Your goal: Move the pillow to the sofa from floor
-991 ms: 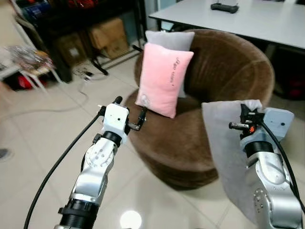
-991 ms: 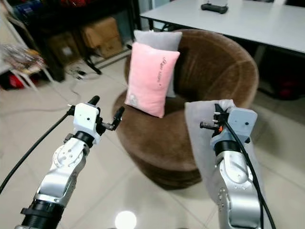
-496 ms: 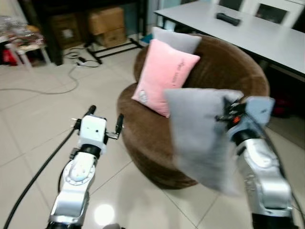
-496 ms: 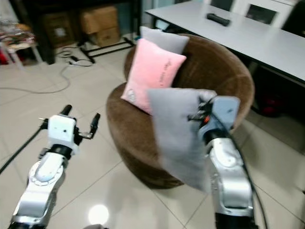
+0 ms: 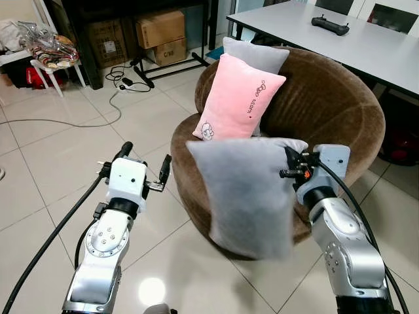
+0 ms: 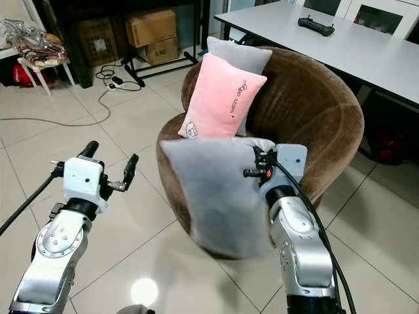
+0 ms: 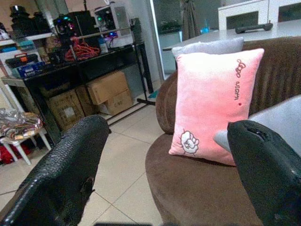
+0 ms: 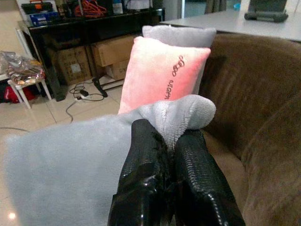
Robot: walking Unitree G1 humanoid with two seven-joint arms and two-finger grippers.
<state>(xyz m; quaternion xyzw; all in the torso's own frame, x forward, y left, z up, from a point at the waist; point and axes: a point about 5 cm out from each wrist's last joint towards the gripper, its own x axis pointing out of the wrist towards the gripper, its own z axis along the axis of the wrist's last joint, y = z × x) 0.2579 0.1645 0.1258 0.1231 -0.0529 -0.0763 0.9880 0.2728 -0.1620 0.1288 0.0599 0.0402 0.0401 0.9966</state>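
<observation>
Silver arms (image 5: 108, 239) — black cables, black jaws

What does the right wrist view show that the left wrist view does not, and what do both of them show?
Right wrist view alone: the right gripper, its fingers shut on a corner of the grey pillow, with the pillow's broad face spread before it.

Left wrist view alone: the left gripper, open and holding nothing, and a computer with coloured lights.

Both: the pink pillow leaning on another grey cushion in the brown sofa, cardboard boxes, and the white table.
</observation>
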